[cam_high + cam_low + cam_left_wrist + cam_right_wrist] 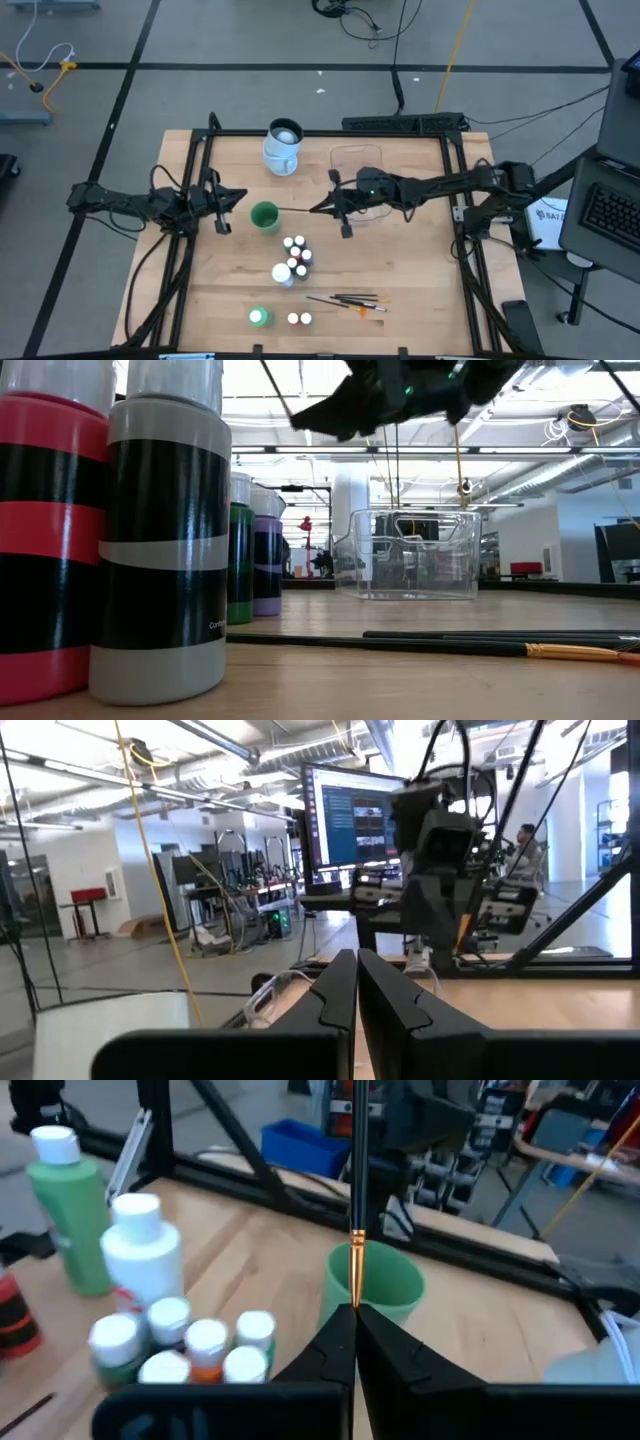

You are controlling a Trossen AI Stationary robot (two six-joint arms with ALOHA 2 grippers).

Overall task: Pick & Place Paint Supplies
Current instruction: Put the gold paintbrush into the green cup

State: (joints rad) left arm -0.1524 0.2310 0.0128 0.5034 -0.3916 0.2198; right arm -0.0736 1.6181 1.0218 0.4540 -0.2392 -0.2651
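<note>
Your right gripper (322, 207) is clenched on a thin brush (356, 1200), its shaft reaching out over the green cup (264, 216). Your left gripper (240, 197) hangs pinched shut and empty just on the cup's other side. Bare counter (420, 280) lies open beyond the cup, up to the clear tray (358, 165). The small paint bottles (295, 255) cluster near the cup, loose brushes (350, 300) farther toward the front edge.

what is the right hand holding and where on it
The right hand is shut on a thin dark-handled brush, pinching its bristle end just below the gold ferrule, above the green cup. The left hand holds nothing.
</note>
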